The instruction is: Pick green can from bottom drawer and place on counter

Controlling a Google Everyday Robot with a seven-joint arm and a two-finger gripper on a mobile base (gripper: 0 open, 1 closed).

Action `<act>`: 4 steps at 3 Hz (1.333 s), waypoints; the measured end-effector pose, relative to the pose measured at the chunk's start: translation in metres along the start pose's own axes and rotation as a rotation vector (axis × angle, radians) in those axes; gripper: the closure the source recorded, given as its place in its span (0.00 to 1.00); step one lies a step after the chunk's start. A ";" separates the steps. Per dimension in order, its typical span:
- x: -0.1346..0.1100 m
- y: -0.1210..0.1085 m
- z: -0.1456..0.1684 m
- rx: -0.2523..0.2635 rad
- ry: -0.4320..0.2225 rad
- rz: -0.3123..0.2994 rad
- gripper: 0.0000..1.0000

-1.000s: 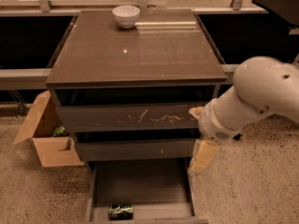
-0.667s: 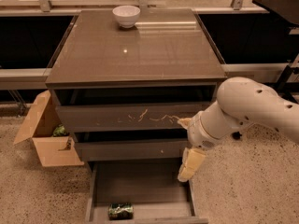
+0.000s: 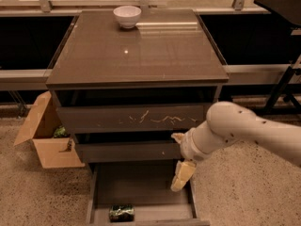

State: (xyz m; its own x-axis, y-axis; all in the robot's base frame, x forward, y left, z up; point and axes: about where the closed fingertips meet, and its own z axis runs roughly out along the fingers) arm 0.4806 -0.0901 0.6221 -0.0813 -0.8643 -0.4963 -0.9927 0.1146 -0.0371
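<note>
The green can (image 3: pixel 122 213) lies on its side at the front of the open bottom drawer (image 3: pixel 136 185), left of its middle. My gripper (image 3: pixel 176 164) hangs on the white arm over the drawer's right side, in front of the middle drawer, up and to the right of the can. Its two yellowish fingers (image 3: pixel 182 174) stand apart and hold nothing. The counter (image 3: pixel 136 51) is the glossy grey-brown top of the cabinet.
A white bowl (image 3: pixel 127 16) stands at the counter's back edge. The upper drawer front (image 3: pixel 136 118) has white scratches. An open cardboard box (image 3: pixel 44 140) sits on the floor to the left of the cabinet. A dark table (image 3: pixel 282 6) stands at the right.
The arm has swung left and down, bringing the gripper from beside the cabinet's right edge to over the right side of the open bottom drawer. The can has not moved.
</note>
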 end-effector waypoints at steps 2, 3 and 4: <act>0.033 -0.001 0.143 -0.115 -0.129 0.038 0.00; 0.033 -0.001 0.143 -0.115 -0.129 0.038 0.00; 0.035 -0.010 0.197 -0.167 -0.149 0.034 0.00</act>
State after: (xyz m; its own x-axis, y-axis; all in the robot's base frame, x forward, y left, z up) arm 0.5052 -0.0249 0.4340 -0.1128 -0.7779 -0.6182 -0.9917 0.0489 0.1193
